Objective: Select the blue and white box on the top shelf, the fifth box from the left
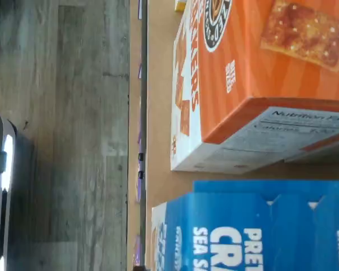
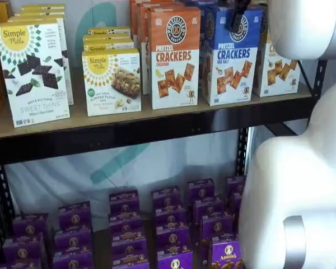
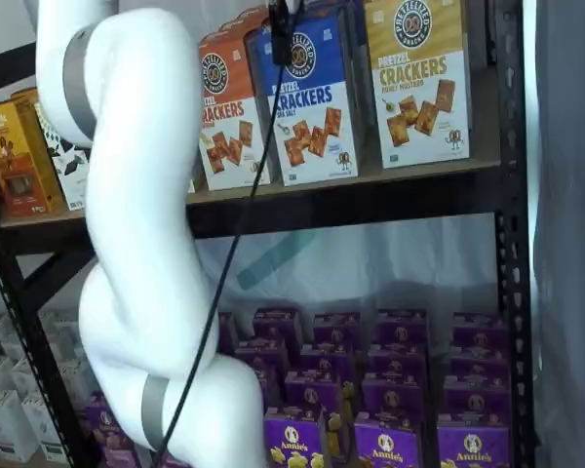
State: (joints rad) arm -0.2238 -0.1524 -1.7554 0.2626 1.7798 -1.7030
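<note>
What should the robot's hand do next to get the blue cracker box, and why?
Probably ease straight down a little. In both shelf views the gripper shows only as black fingers at the picture's top edge, in front of the upper part of the blue and white box, with no grip on it visible. The orange box stands close beside it on the top shelf, so it should not drift sideways.
</note>
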